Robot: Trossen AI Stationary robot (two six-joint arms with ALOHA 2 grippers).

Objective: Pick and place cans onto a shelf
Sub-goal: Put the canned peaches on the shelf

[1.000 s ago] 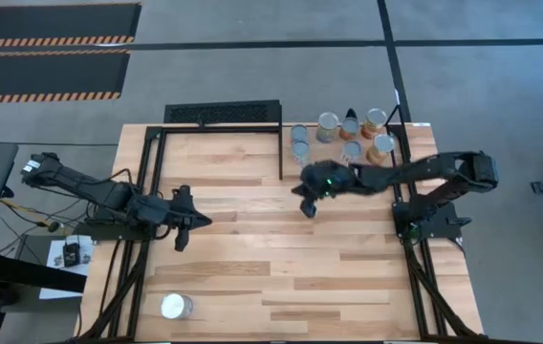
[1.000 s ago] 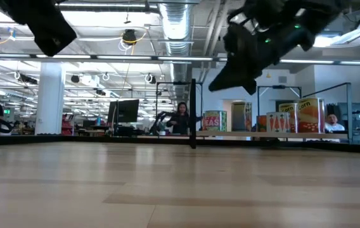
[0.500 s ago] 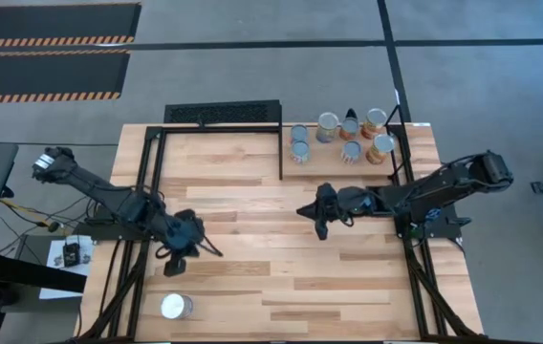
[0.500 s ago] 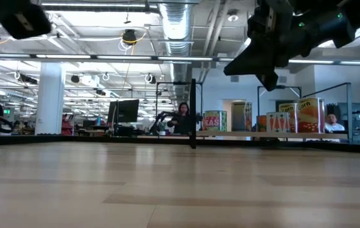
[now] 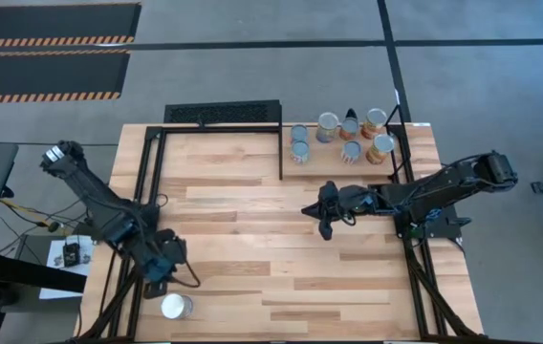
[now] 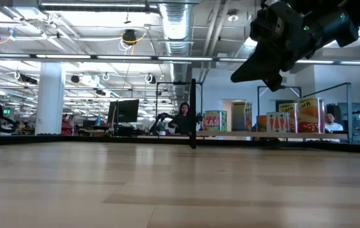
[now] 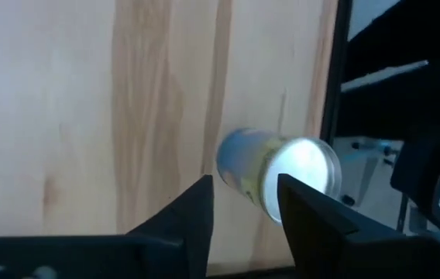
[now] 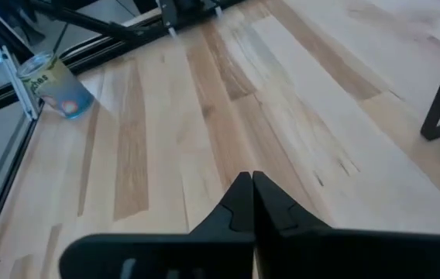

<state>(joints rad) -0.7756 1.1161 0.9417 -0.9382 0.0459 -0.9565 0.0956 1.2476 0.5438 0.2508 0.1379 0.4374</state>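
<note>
Wooden planks form the worktop (image 5: 281, 258) you see from above, bounded by black frame bars. At the lower left of the high view stands a lone can (image 5: 176, 307) with a pale round top, close to the worktop's near edge. Your left gripper (image 5: 160, 268) hangs just above and beside that can in the high view, not touching it. In the left wrist view the same can (image 7: 280, 173) lies between and beyond the two dark fingers (image 7: 191, 219), which are partly open with a clear gap, holding nothing.

At the upper right of the high view, the shelf (image 5: 334, 164) carries the other cans (image 5: 328, 126), grouped in two loose rows. In the low view these cans (image 6: 299, 115) appear at the right middle of the frame, upright on the ledge, showing orange-red labels.

Your right gripper (image 5: 325, 224) sits right of centre in the high view, over bare worktop, just in front of the shelf and well apart from the lone can. In the right wrist view its fingers (image 8: 239, 203) are pressed together, gripping nothing, and the lone can (image 8: 56, 84) shows at the upper left of that frame. In the low view this gripper (image 6: 263, 71) hangs at the upper right, clear of the worktop.

People are visible in the room behind the worktop in the low view.
</note>
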